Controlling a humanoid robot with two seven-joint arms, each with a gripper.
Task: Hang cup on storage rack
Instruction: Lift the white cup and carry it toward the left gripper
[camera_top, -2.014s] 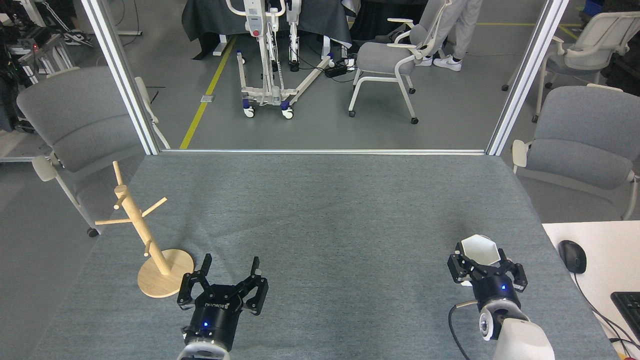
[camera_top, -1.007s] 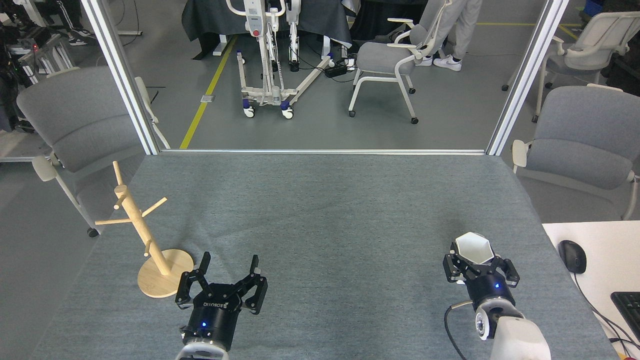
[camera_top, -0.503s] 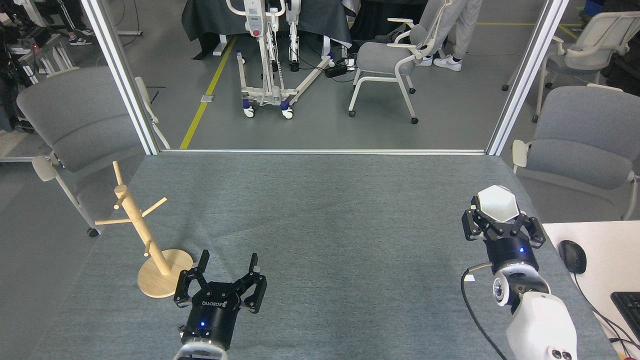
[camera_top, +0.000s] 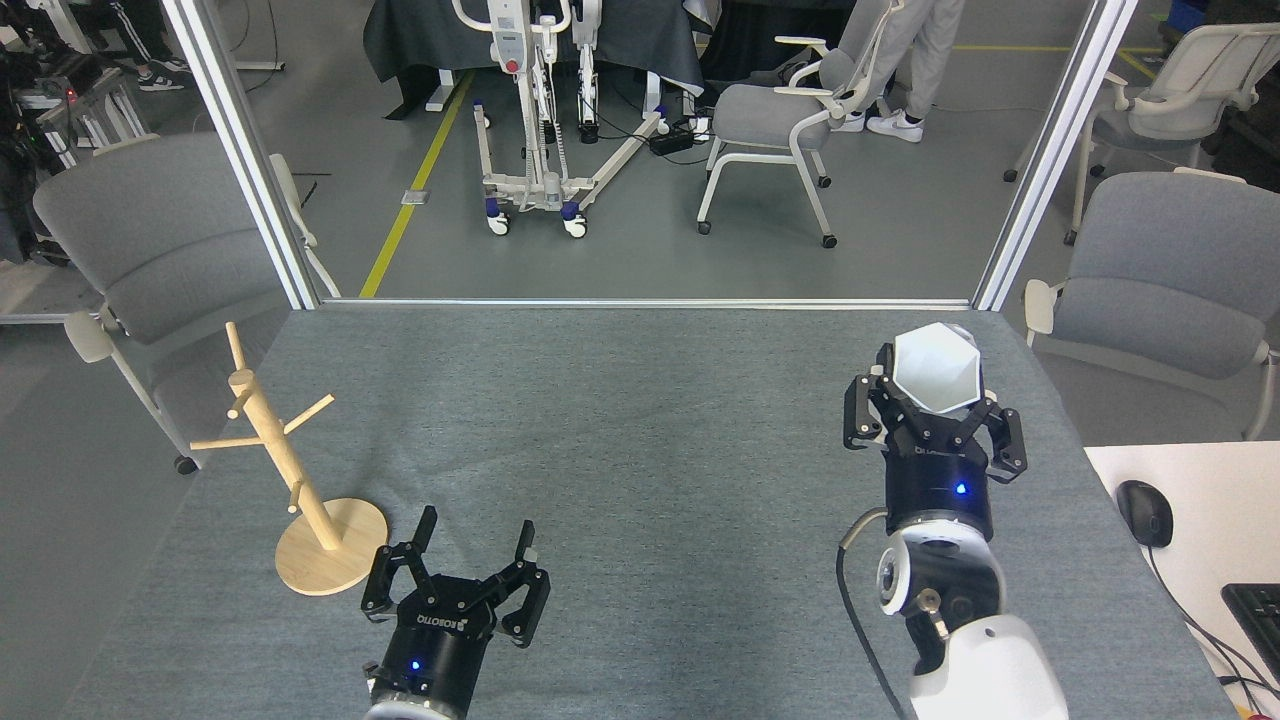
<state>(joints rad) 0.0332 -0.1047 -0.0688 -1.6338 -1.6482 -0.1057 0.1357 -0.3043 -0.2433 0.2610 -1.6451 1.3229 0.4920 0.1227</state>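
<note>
The white faceted cup (camera_top: 937, 367) is held up off the table at the right, its hexagonal mouth facing the camera. My right gripper (camera_top: 933, 405) is shut on the cup's lower body, and the handle is hidden. The light wooden storage rack (camera_top: 290, 470) stands on its round base at the table's left edge, its pegs bare. My left gripper (camera_top: 476, 535) is open near the front edge, just right of the rack's base, with nothing between its fingers.
The grey felt table (camera_top: 640, 420) spans the view. A white desk (camera_top: 1190, 560) with a mouse (camera_top: 1145, 512) and keyboard (camera_top: 1258, 615) adjoins at the right. Grey chairs stand beside both table sides (camera_top: 150, 250) (camera_top: 1170, 270). Metal frame posts rise at the far corners.
My right arm has lifted the cup off the table, carried it away from me and then leftward. The left gripper has shifted slightly right and stays open.
</note>
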